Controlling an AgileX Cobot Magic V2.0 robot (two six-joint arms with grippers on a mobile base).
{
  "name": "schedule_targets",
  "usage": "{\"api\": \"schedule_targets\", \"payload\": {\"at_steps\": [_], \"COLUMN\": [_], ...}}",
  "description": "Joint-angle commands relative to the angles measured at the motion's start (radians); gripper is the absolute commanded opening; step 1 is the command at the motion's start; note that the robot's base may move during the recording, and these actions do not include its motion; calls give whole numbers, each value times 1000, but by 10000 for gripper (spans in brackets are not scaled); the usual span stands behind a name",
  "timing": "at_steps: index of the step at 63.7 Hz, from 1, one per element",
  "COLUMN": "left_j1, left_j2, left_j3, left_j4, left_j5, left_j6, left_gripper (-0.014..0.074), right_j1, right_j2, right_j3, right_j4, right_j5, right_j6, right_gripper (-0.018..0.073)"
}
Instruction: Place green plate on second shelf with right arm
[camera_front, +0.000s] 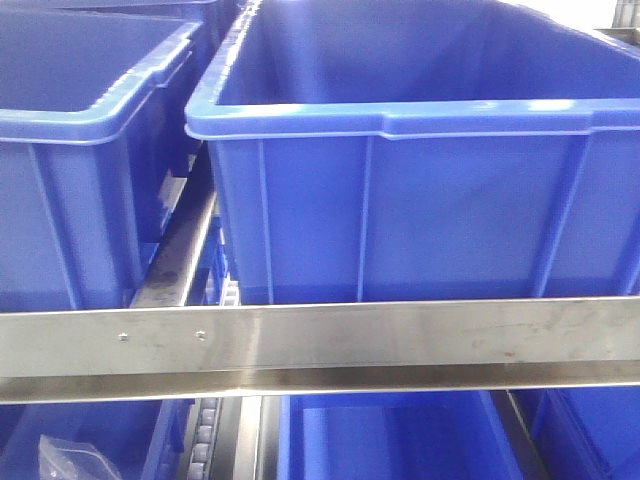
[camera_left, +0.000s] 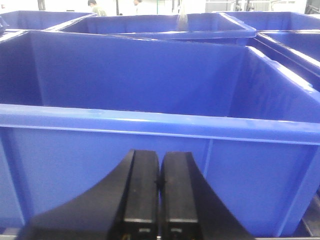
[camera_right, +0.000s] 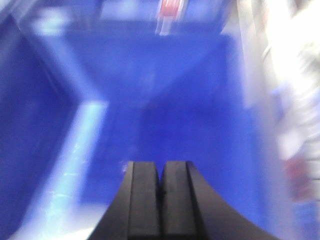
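Front view first: on the far left sits a blue plastic bin (camera_front: 70, 150), its rim catching the light, and just beside it to the right a larger blue bin (camera_front: 420, 190) fills most of the frame, ribbed along its near wall. Both stand on an upper level of a rack, behind a steel shelf rail (camera_front: 320, 345) that runs straight across. Below the rail, at the lower left, a crumpled clear plastic bag (camera_front: 65, 458) pokes up, and more blue bins (camera_front: 400, 435) lie beneath.

Over to the left wrist camera: the left gripper (camera_left: 159, 182) is right there at the bottom, its two black fingers (camera_left: 140, 190) pressed together, nothing between them. It faces the outer wall of a blue bin (camera_left: 150, 145), just below the rim, with more bins behind.

Now the right wrist camera, and it is badly blurred. The right gripper (camera_right: 160, 187) shows its black fingers (camera_right: 177, 200) closed flat against each other, holding nothing. It looks down into a blue bin interior (camera_right: 165, 100); the pale blur at the right cannot be made out.

The green plate appears in none of the three views.
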Motion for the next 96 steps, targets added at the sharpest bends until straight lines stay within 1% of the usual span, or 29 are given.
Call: {"api": "schedule_targets", "payload": {"at_steps": [1,14,22,32,38,43,48,51,55,58,62,66,69,77,81,90,93,96], "left_j1": [-2,-2,-2,-2,-2,-2,-2,-2,-2,-2,-2,-2,-2,-2,-2,-2,-2,-2], "left_j2": [-17,-17,-17,-17,-17,-17,-17,-17,-17,-17,-17,-17,-17,-17,-17,-17,-17,-17], "left_j3": [40,40,40,40,40,40,40,40,40,40,40,40,40,40,40,40,40,40], "left_j4": [-3,-3,-3,-3,-3,-3,-3,-3,-3,-3,-3,-3,-3,-3,-3,-3,-3,-3], "left_j5": [-88,-88,-88,-88,-88,-88,-88,-88,-88,-88,-88,-88,-88,-88,-88,-88,-88,-88], "left_j6": [-2,-2,-2,-2,-2,-2,-2,-2,-2,-2,-2,-2,-2,-2,-2,-2,-2,-2], "left_gripper": [130,130,130,130,130,130,130,130,130,130,130,130,130,130,130,130,130,130], "right_j1": [-6,-6,-5,-5,-5,-5,-8,-22,-64,-101,-132,-146,-147,-147,-147,-147,-147,-147], "right_j2": [-156,-471,-643,-820,-877,-914,-943,-967,-1019,-1059,-1111,-1150,-1171,-1243,-1279,-1395,-1400,-1396], "right_j3": [47,267,367,430,433,446,494,545,642,715,809,906,961,1105,1161,1261,1277,1277], "right_j4": [-31,-31,-23,-24,-25,-59,-143,-151,-128,-89,-19,63,100,134,156,185,190,195], "right_j5": [-46,3,51,59,60,44,28,-5,-75,-133,-180,-218,-247,-340,-365,-366,-373,-352], "right_j6": [3,3,7,7,6,6,6,6,3,-10,-44,-97,-129,-177,-208,-244,-244,-244], "right_gripper": [48,48,48,48,48,48,48,48,48,48,48,48,48,48,48,48,48,48]}}
